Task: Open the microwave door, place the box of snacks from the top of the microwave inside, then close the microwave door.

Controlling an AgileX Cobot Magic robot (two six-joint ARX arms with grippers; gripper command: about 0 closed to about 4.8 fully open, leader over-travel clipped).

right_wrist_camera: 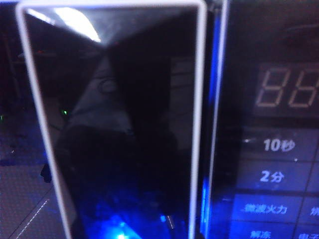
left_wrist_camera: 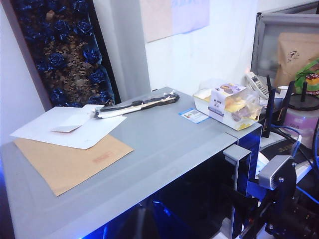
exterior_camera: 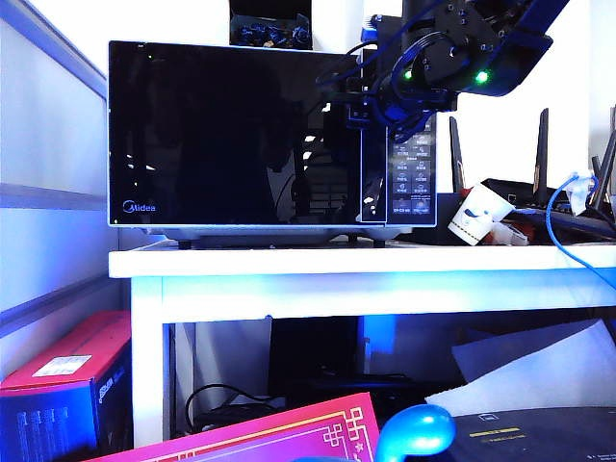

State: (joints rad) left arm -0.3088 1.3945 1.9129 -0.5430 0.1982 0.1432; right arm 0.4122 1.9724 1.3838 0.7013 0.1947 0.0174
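Observation:
The black Midea microwave [exterior_camera: 241,135] stands on a white table [exterior_camera: 289,262]. Its glossy door [exterior_camera: 221,125] looks closed. My right gripper [exterior_camera: 371,108] hangs from the upper right against the top of the silver-edged handle strip [exterior_camera: 373,183]. The strip [right_wrist_camera: 119,124] fills the right wrist view beside the button panel [right_wrist_camera: 274,149], and the fingers do not show there. The box of snacks [left_wrist_camera: 227,104] sits on the microwave's grey top [left_wrist_camera: 164,144] at its far right corner; the right arm hides it in the exterior view. My left gripper shows dark and blurred at the bottom of the left wrist view.
On the microwave top lie a brown envelope [left_wrist_camera: 70,159], a white sheet [left_wrist_camera: 65,127] and a black strip-like object [left_wrist_camera: 139,104]. A black box of blue pieces [exterior_camera: 271,29] stands behind. A paper cup [exterior_camera: 478,214], router antennas [exterior_camera: 542,144] and a blue cable [exterior_camera: 558,221] crowd the table's right.

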